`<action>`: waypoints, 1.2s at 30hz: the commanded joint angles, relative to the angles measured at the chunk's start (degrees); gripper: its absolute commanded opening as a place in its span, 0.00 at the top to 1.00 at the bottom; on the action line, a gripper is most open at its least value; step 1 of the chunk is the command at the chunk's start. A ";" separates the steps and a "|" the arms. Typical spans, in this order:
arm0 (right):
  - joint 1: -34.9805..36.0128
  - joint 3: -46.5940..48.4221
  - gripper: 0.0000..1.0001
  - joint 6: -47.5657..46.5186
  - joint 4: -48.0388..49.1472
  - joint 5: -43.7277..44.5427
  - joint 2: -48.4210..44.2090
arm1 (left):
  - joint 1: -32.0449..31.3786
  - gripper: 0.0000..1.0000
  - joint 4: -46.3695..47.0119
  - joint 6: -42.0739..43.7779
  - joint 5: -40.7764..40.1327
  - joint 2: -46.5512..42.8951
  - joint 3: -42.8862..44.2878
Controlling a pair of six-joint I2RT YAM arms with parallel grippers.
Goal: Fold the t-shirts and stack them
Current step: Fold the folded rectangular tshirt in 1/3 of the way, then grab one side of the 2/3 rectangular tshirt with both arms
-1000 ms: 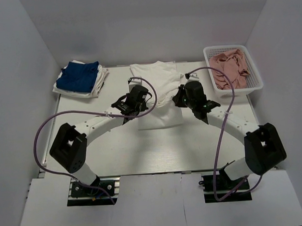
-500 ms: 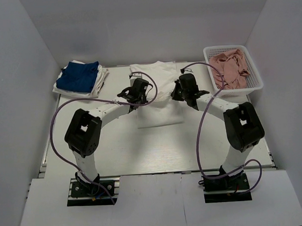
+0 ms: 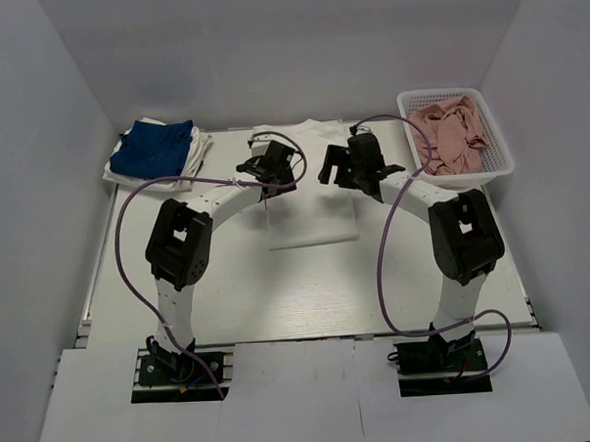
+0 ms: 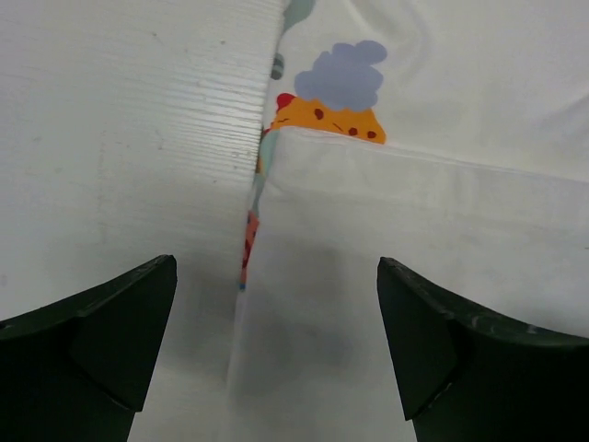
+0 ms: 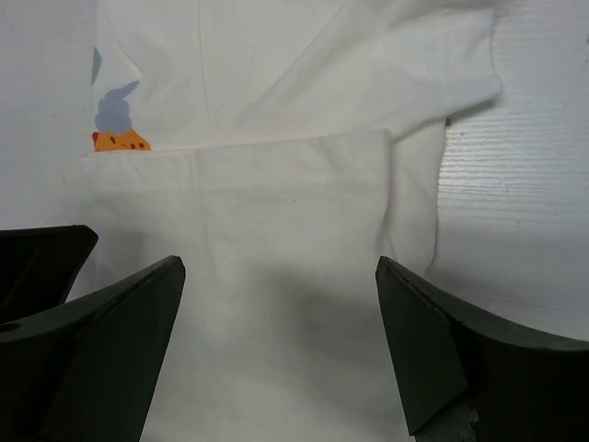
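No readable text anywhere, print on the white t-shirt just ahead of the left gripper, coloured shapes only, no letters

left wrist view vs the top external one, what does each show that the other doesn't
Only the left wrist view: the colourful print on the white t-shirt, at the edge of a folded-over layer. Only the top external view: the blue t-shirt on a pile at the back left, the basket of pink cloth, the right gripper. Both: the white t-shirt on the table and the open left gripper.
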 commanded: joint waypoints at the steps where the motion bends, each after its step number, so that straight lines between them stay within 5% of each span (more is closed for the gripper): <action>1: 0.03 -1.52 0.10 -1.58 1.91 -2.62 -5.32 | 0.39 0.00 -1.84 -2.05 -2.85 -7.79 -2.39; 9: -0.40 -15.31 0.10 -0.87 5.26 -9.38 -12.97 | -0.22 0.00 0.89 -1.35 9.43 -17.19 -17.58; 19: -1.20 -31.76 0.10 2.55 5.09 -3.86 -22.82 | -0.76 0.05 10.19 -2.05 22.28 -23.10 -34.92; 33: -2.69 -34.58 0.22 3.17 10.10 -6.05 -18.09 | -0.76 0.51 12.67 -2.58 25.90 -18.35 -36.16; 36: -2.78 -34.23 0.36 3.87 10.19 -7.54 -16.32 | -0.15 0.59 12.67 -2.58 25.90 -17.74 -36.16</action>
